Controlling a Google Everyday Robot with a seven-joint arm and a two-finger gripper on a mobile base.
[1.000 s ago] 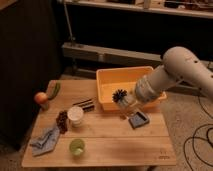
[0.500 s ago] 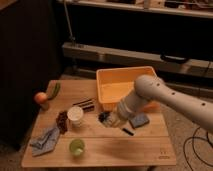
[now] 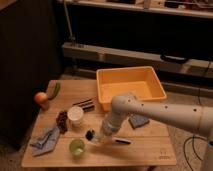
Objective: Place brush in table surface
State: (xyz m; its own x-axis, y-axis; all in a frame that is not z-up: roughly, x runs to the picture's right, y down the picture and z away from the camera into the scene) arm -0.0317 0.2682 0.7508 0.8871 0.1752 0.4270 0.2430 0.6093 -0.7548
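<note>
The brush (image 3: pixel 90 135) lies low over the table surface (image 3: pixel 145 150), near its front middle. Its dark bristle head points left and the black tip of its handle (image 3: pixel 123 141) points right. My gripper (image 3: pixel 102 137) comes down from the white arm (image 3: pixel 150 112) and is shut on the brush's white handle, hiding most of it. I cannot tell whether the brush touches the wood.
An orange tub (image 3: pixel 131 86) stands at the back right of the table. A white cup (image 3: pixel 76 114), a green cup (image 3: pixel 76 147), a dark brown cluster (image 3: pixel 62 120), a grey-blue cloth (image 3: pixel 45 139), dark striped bars (image 3: pixel 86 104), a fruit (image 3: pixel 41 98) and a grey pad (image 3: pixel 138 120) lie around.
My arm has swung left and down from beside the tub. It has carried the brush from above the table's middle to just over the wood at the front.
</note>
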